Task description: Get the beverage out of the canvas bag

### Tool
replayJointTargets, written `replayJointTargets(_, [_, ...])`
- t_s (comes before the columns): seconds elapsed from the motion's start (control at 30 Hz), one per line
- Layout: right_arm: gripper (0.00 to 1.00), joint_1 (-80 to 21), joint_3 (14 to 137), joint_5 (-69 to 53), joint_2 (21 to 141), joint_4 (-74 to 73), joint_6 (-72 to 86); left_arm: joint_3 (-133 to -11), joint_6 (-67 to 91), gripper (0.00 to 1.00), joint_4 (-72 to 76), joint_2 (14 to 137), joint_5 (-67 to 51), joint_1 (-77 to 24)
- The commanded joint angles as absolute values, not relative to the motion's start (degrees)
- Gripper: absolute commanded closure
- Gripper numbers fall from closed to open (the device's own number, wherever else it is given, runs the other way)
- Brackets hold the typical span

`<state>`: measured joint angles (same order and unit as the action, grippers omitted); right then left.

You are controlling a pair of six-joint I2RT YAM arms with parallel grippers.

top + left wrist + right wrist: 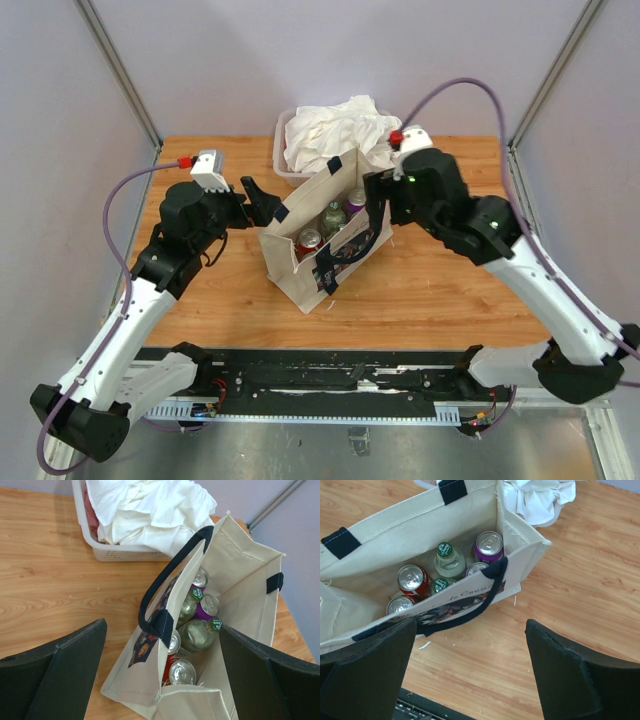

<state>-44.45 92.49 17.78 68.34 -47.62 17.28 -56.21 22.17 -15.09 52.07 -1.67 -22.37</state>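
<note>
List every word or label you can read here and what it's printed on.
"la Cons…": cursive print on the outer side of the canvas bag, the rest hidden by the strap.
"Chang", probably: on a bottle's green cap, small.
The cans: labels hidden or too blurred to read.

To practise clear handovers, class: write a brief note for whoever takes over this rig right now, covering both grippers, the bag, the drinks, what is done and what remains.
Left gripper: fingers open, empty, over the canvas bag at its left side.
Right gripper: fingers open, empty, at the bag's right side.
Bag stands upright on the table, mouth open; cans and green-capped bottles sit inside.
Done: no drink is out yet.
To do: grasp one drink and lift it out.
</note>
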Motion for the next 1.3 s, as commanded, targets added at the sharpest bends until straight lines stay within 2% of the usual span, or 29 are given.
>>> replayJointTargets(0.0, [0.11, -49.67, 98.05, 28.06, 76.12, -48.07, 15.2, -55.73, 22.68, 0.0, -10.78, 53.87, -4.77, -22.82])
replayJointTargets(0.2, [0.25, -50.01, 99.37, 26.97, 81.74, -47.38, 16.32, -53.47, 22.73, 0.01, -7.75, 57.15, -5.51, -22.81])
replayJointTargets(0.33, [0.28, -50.04, 99.75, 26.97, 83.99, -48.01, 17.83, -53.52, 22.99, 0.03, -6.07, 60.33, -6.59, -22.76])
replayJointTargets(0.43, [0.3, -50.04, 99.04, 26.82, 84.74, -47.64, 19.3, -53.88, 23.01, 0.08, -4.76, 61.79, -7.48, -22.77])
replayJointTargets(0.6, [0.33, -50.14, 98.1, 23.64, 86.08, -46.73, 21.29, -54.34, 22.89, 0.26, -4.11, 63.68, -8.61, -22.78])
replayJointTargets(0.87, [0.51, -51.4, 92.47, 24.0, 86.59, -48.76, 24.14, -52.79, 24.51, 0.79, -1.56, 65.2, -11.75, -23.17])
replayJointTargets(0.93, [0.53, -51.5, 89.65, 23.95, 85.77, -49.12, 25.07, -52.38, 24.68, 0.88, -1.33, 65.1, -11.84, -23.45])
replayJointTargets(1.07, [0.58, -51.51, 84.2, 24.05, 83.46, -50.87, 27.57, -51.75, 24.8, 0.97, -1.21, 64.8, -11.51, -23.74])
replayJointTargets(1.27, [0.62, -51.54, 75.97, 23.58, 79.45, -51.23, 30.07, -51.47, 25.05, 0.99, -0.94, 64.3, -10.96, -23.81])
